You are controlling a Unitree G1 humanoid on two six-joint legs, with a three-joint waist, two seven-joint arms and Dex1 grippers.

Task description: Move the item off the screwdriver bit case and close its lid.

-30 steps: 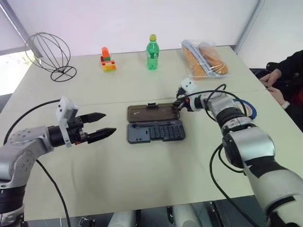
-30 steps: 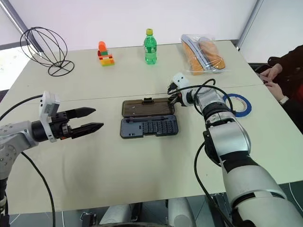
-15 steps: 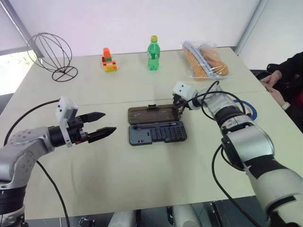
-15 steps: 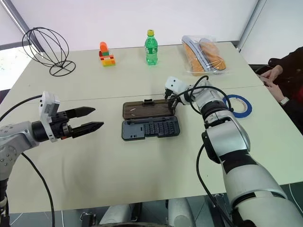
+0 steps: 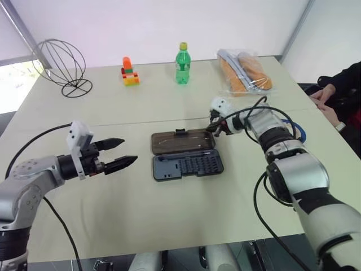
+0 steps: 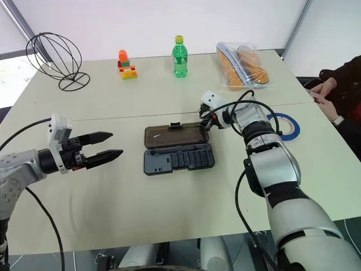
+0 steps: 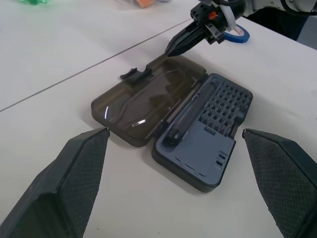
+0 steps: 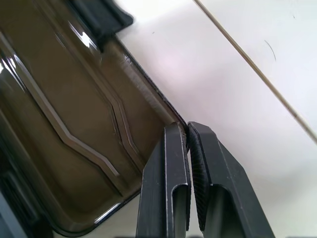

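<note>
1. Your bit case (image 6: pixel 178 158) lies open in the middle of the worktop (image 6: pixel 169 209), its grey-blue tray of bits nearer the robot.
2. The smoky lid (image 6: pixel 174 135) lies flat on the far side of the tray, joined to it along the hinge, with the black latch tab (image 6: pixel 175 125) on its far edge.
3. The ring of blue tape (image 6: pixel 284 125) is off the case, flat on the worktop well to the right of it and partly hidden behind the right arm.
4. Your right hand (image 8: pixel 187 144) has its two fingers pressed together with the lid's thin edge between them; the tips sit at the lid's far right corner, at its rim.
5. Your left hand (image 6: pixel 103 147) hangs over the worktop to the left of the case, apart from it, fingers spread wide and empty, pointing toward the case.
6. Along the far edge you have a wire globe (image 6: pixel 54 60), a small block toy (image 6: pixel 126 65), a green bottle (image 6: pixel 179 56) and a clear bag (image 6: pixel 242 65).
</note>
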